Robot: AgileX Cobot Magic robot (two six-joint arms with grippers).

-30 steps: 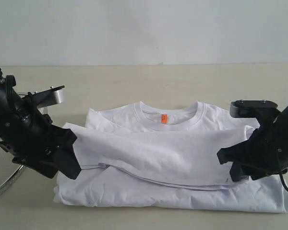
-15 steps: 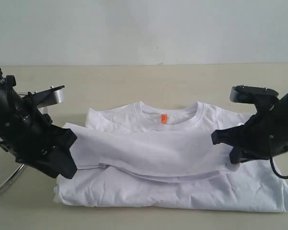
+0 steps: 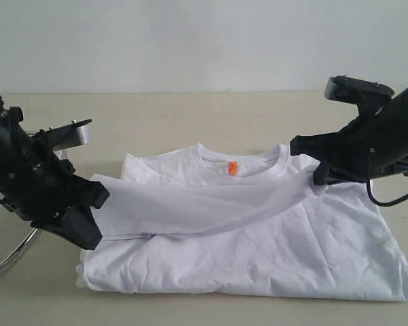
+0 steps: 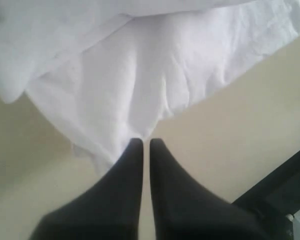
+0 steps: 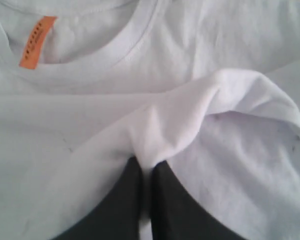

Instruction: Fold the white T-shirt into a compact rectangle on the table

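Observation:
The white T-shirt [image 3: 258,251] lies flat on the table [image 3: 190,115], collar and orange neck tag [image 3: 232,167] at the far side. A folded layer of it [image 3: 190,207] stretches across the chest between both grippers. My right gripper [image 3: 318,178] is raised by the right shoulder, shut on a pinched ridge of cloth [image 5: 170,135]; its tips [image 5: 149,162] sit just below the collar. My left gripper [image 3: 98,210] is at the shirt's left edge, jaws shut, with the cloth lying beyond its empty tips [image 4: 146,142].
A round wire-mesh basket [image 3: 7,261] lies on the table behind my left arm at the left edge. Bare beige tabletop stretches beyond the collar and in front of the hem. A pale wall closes the far side.
Both grippers have shut. The right one has risen and moved back towards the collar, pulling its end of the folded layer off the lower right of the shirt. The left arm stayed put.

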